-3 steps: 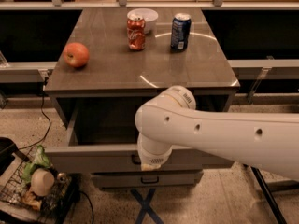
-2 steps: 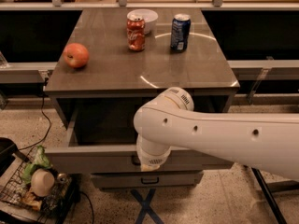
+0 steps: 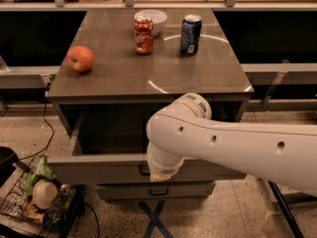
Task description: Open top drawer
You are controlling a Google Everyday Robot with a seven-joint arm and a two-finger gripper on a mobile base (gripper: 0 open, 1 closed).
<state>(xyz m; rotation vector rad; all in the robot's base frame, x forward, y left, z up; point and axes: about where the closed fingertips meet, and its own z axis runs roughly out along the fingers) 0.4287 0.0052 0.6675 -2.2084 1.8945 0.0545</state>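
Camera view, top drawer (image 3: 99, 168) out, unchanged from a second ago, gripper (image 3: 159, 176) at its front, you can't tell its grip, red can (image 3: 143, 35) and blue can (image 3: 190, 33) labels unreadable

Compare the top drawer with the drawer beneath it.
The top drawer is pulled out, its box showing; the lower drawer sits further back. The top drawer's front is wider and taller than the lower drawer's. The end effector is at the top drawer's handle, not the lower drawer's. Both are grey with dark handles.
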